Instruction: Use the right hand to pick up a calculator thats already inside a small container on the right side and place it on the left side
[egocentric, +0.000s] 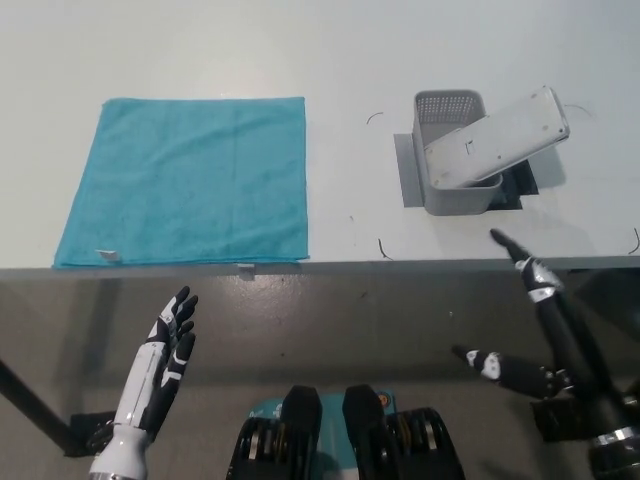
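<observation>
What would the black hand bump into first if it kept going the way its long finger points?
Probably the small grey container, or the calculator lying tilted across its rim. The open right hand points up-left over the table edge toward them. Depth is unclear, so it could pass above. The open white left hand rests at lower left.

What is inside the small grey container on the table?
A calculator lies tilted, face down, across the container, one end sticking out beyond the rim. It hides the container's bottom, so anything beneath cannot be seen.
</observation>
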